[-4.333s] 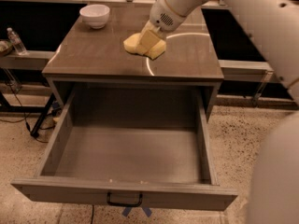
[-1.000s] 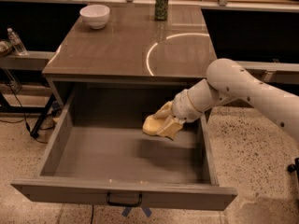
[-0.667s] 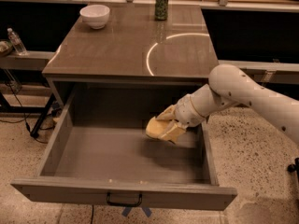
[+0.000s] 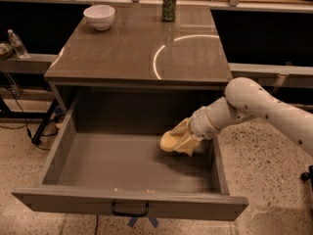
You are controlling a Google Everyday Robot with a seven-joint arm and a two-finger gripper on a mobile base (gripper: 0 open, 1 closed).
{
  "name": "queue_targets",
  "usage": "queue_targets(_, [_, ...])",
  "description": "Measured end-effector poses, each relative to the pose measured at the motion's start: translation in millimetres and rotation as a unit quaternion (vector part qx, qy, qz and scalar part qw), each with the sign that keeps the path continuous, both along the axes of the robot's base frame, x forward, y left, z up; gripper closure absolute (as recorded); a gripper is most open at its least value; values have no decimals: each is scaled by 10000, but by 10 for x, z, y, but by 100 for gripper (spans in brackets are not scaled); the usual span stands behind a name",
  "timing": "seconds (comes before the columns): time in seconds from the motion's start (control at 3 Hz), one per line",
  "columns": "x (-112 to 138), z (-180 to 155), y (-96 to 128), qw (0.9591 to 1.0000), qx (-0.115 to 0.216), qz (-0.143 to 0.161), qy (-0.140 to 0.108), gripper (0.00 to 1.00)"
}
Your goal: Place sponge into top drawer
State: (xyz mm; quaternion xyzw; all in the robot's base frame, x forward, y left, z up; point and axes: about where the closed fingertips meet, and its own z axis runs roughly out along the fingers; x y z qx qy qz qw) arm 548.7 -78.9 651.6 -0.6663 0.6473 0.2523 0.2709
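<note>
No text can be read, not even on the can (image 4: 169, 4). The gripper (image 4: 182, 138) holds the sponge (image 4: 167, 141) inside the drawer (image 4: 127, 204), right side.

The top drawer (image 4: 98, 165) stands pulled out, open from above, and its grey floor lies bare across the left, middle and front. In the right rear part the gripper (image 4: 182, 140) hangs just above the floor, clasping the sponge (image 4: 168, 142), and takes up that corner. The white arm (image 4: 254, 102) slants in over the drawer's right wall (image 4: 219, 165), barring entry from that side. The table (image 4: 122, 53) top overhangs the drawer's back edge and caps the room there. On the top, a white bowl (image 4: 99, 16) sits at the back left and a green can (image 4: 169, 4) at the back edge, well apart, with bare surface between and in front.
</note>
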Motion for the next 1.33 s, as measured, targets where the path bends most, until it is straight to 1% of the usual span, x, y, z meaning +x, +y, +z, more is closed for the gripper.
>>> queue_targets(0.33, [-42, -84, 4, 9999, 13, -49, 120, 87])
queue_targets(0.67, [-108, -148, 26, 9998, 14, -58, 214, 64])
queue_targets(1.0, [-191, -205, 62, 9995, 38, -78, 304, 33])
queue_targets(1.33, [-215, -159, 88, 9995, 100, -124, 285, 3])
